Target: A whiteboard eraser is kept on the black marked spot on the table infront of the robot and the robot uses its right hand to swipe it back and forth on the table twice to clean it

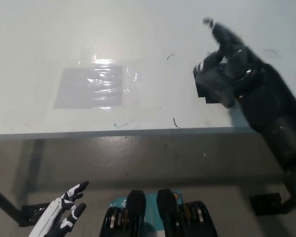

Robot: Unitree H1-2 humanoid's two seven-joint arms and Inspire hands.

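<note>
My black right hand reaches in from the right over the white table, blurred by motion. Under its palm lies a dark, blocky whiteboard eraser, resting on the tabletop near the right front; the open hand is held well above it and hides part of it from view. One finger sticks out toward the far edge. My white left hand hangs at the lower left, below the table's front edge, with its fingers apart and nothing in it.
A clear glossy sheet is taped flat on the table left of centre. Small dark pen marks dot the surface near the front edge. Beneath the table, a dark frame leg crosses the floor.
</note>
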